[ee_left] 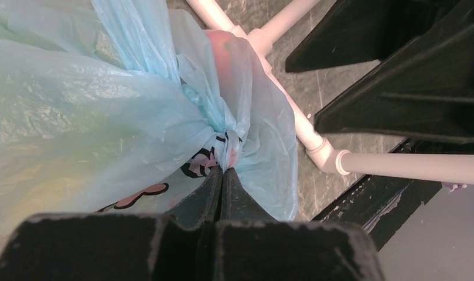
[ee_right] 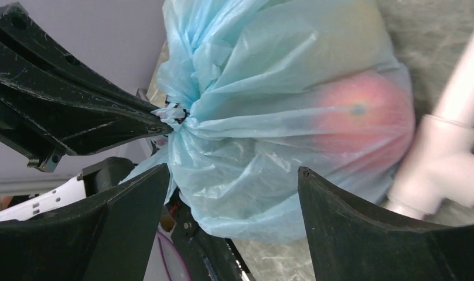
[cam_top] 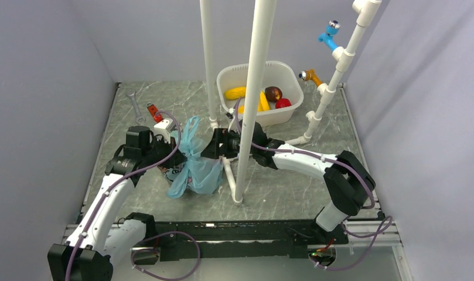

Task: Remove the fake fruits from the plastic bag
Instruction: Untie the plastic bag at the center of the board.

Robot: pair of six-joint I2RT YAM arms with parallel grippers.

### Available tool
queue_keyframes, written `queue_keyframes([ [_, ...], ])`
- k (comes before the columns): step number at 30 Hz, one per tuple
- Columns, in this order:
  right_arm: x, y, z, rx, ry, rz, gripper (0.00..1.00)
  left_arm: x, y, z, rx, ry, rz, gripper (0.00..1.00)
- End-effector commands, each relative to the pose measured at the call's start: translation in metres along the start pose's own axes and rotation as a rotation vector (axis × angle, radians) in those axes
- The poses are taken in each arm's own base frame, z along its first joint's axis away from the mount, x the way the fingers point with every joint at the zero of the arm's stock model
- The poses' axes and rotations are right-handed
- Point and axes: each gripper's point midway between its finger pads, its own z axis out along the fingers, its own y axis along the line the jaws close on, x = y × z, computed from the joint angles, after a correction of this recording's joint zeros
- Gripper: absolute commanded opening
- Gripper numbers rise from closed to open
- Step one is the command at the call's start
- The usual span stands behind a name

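The light blue plastic bag (cam_top: pixel 192 165) lies mid-table with its neck bunched. My left gripper (cam_top: pixel 167 154) is shut on that gathered neck; the left wrist view shows the jaws (ee_left: pixel 224 171) pinched together on the film. A red fake fruit (ee_right: pixel 358 116) shows through the bag, and also in the left wrist view (ee_left: pixel 221 42). My right gripper (cam_top: pixel 214 146) is open just right of the bag, its jaws (ee_right: pixel 233 173) spread on either side of the bag's lower bulge without touching it. Other fake fruits, a yellow lemon (cam_top: pixel 235 92), a banana (cam_top: pixel 263 101) and a red one (cam_top: pixel 283 103), lie in the tub.
The white tub (cam_top: pixel 293 79) stands at the back right. A white PVC pipe frame has uprights (cam_top: pixel 253 99) and a floor bar (cam_top: pixel 228 173) right next to the bag. A silver wrench (cam_top: pixel 135 105) and a red-handled tool (cam_top: pixel 153 111) lie at the back left.
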Motion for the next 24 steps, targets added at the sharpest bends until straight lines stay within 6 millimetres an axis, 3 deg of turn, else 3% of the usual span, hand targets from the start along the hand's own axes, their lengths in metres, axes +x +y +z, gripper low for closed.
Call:
queue_keyframes([
  [1,-0.007,0.031,0.016,-0.106,-0.011,-0.058,0.81,-0.016,-0.009,0.001,0.046,-0.058,0.042,0.00],
  [12,0.007,0.043,0.035,-0.172,-0.017,-0.106,0.72,-0.012,-0.015,0.005,0.091,-0.034,0.029,0.00],
  [24,0.023,0.026,0.044,-0.057,0.023,-0.113,0.65,-0.012,-0.010,0.004,0.054,-0.036,0.026,0.00],
])
